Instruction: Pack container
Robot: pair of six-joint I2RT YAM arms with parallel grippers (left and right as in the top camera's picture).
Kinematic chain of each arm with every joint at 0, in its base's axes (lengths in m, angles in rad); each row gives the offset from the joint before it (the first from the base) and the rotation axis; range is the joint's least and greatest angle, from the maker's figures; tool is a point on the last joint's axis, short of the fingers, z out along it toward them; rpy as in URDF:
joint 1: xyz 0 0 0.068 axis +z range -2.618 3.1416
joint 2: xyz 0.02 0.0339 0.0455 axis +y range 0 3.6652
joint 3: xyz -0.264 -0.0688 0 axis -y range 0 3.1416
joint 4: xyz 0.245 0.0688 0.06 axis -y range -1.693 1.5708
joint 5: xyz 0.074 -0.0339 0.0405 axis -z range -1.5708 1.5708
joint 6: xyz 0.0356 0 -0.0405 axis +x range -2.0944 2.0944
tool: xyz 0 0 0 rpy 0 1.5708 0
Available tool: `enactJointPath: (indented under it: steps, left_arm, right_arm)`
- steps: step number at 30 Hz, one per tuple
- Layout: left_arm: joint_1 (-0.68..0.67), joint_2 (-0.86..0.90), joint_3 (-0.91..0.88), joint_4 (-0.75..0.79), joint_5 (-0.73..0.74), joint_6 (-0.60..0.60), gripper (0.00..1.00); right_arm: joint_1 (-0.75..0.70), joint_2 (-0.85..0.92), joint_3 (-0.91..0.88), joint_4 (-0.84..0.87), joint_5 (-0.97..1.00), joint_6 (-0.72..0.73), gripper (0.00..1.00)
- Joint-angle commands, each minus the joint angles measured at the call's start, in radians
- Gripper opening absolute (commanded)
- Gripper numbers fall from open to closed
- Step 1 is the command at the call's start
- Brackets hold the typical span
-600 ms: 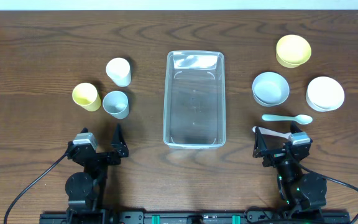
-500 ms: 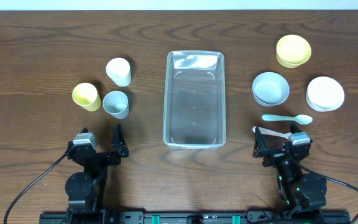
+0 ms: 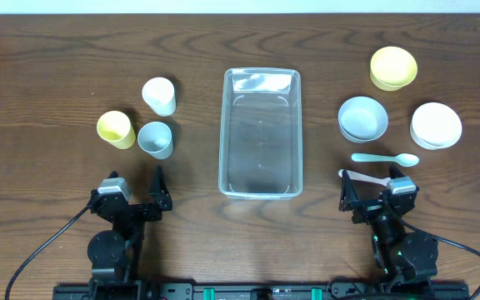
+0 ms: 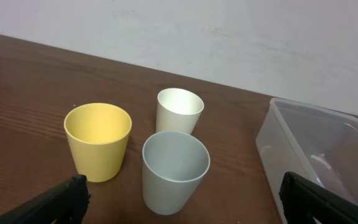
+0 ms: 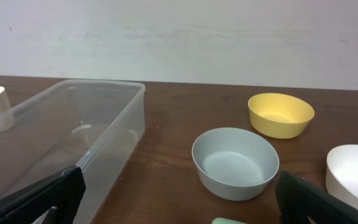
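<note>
The clear plastic container (image 3: pixel 261 133) stands empty in the middle of the table; it also shows in the left wrist view (image 4: pixel 319 155) and the right wrist view (image 5: pixel 61 137). Left of it stand a yellow cup (image 3: pixel 116 129), a white cup (image 3: pixel 159 96) and a pale-blue cup (image 3: pixel 156 139). Right of it are a pale-blue bowl (image 3: pixel 362 118), a yellow bowl (image 3: pixel 393 67) and a white bowl (image 3: pixel 436 125). My left gripper (image 3: pixel 137 197) is open and empty near the front edge, short of the cups. My right gripper (image 3: pixel 372 191) is open and empty, short of the bowls.
A pale-green spoon (image 3: pixel 385 158) lies in front of the pale-blue bowl, and a pinkish spoon (image 3: pixel 363 176) lies right by my right gripper. A white wall rises behind the table's far edge (image 4: pixel 229 43).
</note>
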Motion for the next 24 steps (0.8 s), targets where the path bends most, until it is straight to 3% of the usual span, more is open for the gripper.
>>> enactJointPath:
  steps: [1,24]
  left_arm:
    - [0.003,-0.005,-0.031,-0.01,0.007,0.016,0.98]
    - [0.003,-0.005,-0.031,-0.01,0.007,0.016,0.98]
  right_arm:
    - [-0.01,-0.006,-0.002,-0.005,0.006,-0.013,0.99]
    - [-0.01,-0.006,-0.002,0.009,0.06,-0.044,0.99]
